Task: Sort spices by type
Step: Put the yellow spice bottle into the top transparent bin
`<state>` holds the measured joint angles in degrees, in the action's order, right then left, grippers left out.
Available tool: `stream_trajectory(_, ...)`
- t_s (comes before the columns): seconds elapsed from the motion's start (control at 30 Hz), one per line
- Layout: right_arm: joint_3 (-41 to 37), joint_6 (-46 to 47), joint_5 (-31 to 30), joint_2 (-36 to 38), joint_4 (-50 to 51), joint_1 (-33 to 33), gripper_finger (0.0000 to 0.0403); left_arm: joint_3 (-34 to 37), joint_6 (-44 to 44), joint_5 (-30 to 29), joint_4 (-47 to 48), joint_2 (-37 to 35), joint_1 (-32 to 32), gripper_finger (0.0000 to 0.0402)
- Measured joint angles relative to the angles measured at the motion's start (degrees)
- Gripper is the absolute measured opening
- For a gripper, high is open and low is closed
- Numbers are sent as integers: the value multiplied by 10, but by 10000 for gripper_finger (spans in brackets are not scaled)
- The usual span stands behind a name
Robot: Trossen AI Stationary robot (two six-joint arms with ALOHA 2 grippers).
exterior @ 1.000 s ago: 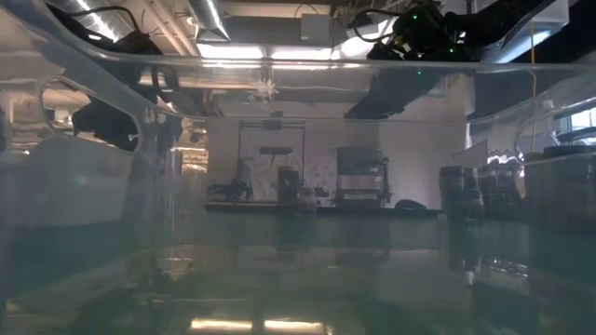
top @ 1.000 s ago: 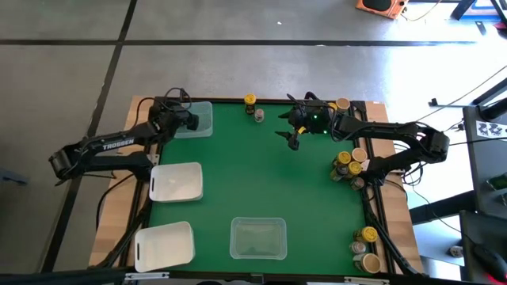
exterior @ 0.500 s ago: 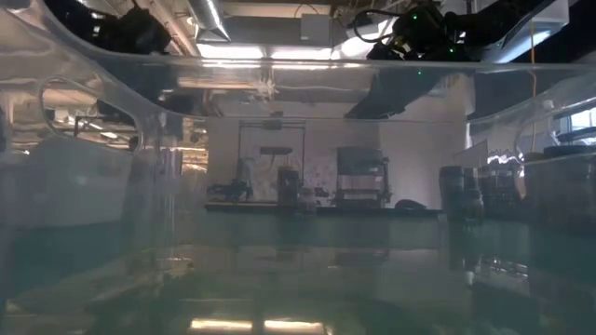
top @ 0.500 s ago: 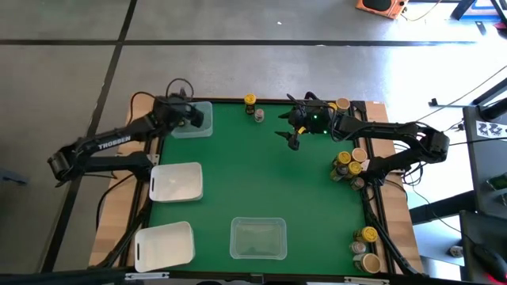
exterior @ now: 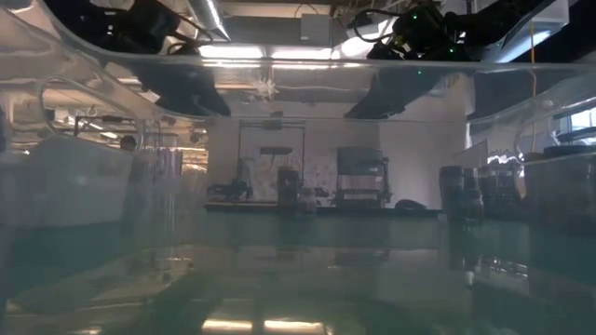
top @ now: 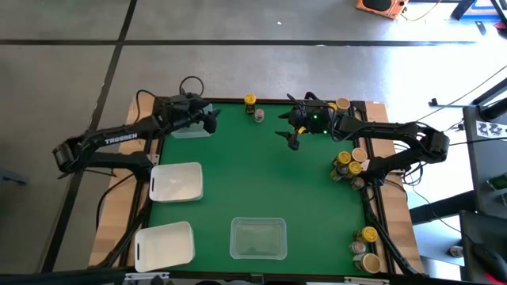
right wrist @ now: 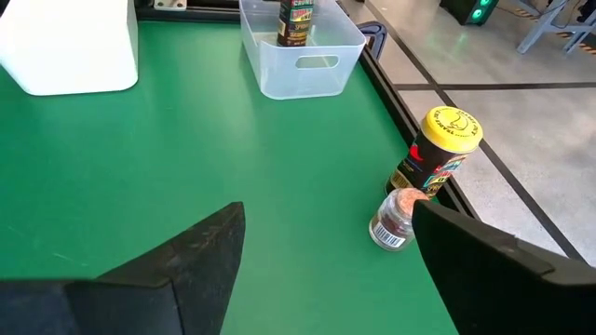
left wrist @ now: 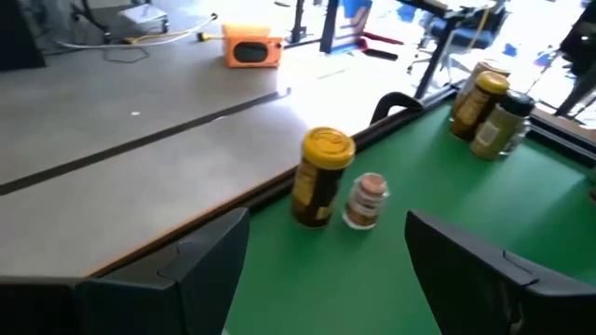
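Two jars (left wrist: 335, 191) beyond left gripper's (left wrist: 321, 265) spread jaws.

Four trays (top: 257, 238), roughly a dozen spice jars (top: 250, 100), two arms (top: 111, 142).

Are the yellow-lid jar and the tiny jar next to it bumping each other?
Cannot tell. In the left wrist view the yellow-lid jar and the tiny jar stand side by side; no view shows a plain gap or contact.

The green table (top: 261, 174) carries two white trays (top: 176, 182) left of its centre, clear trays (top: 258, 238) at its near and far-left edges, and spice jars (top: 349, 165) along the right and far edges
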<state>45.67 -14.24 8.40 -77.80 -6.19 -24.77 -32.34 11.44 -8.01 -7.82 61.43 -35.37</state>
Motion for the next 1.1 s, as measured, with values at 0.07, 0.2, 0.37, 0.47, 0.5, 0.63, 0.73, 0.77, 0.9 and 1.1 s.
stream_trajectory(0.07,0,0,0,0,0,0,308,0,0,0,-25,20,9,287)
stream_trajectory(0.2,0,0,0,0,-1,0,308,-9,0,0,-65,64,26,287)
stream_trajectory(0.37,0,0,0,-9,-8,0,308,-64,-8,0,-61,127,41,287)
stream_trajectory(0.47,0,0,0,-18,-13,0,308,-103,-11,0,-61,168,44,287)
stream_trajectory(0.5,0,0,0,-21,-14,0,308,-116,-15,0,-62,182,44,287)
stream_trajectory(0.63,0,0,1,-32,-13,0,308,-162,-32,0,-61,239,41,287)
stream_trajectory(0.73,0,2,2,-39,-14,0,308,-197,-40,0,-62,281,37,287)
stream_trajectory(0.77,0,4,2,-39,-13,0,308,-207,-44,0,-62,295,36,287)
stream_trajectory(0.9,0,7,2,-39,-13,0,308,-243,-56,0,-61,345,27,287)
stream_trajectory(1.1,0,8,2,-39,-13,0,308,-283,-54,0,-61,405,4,287)
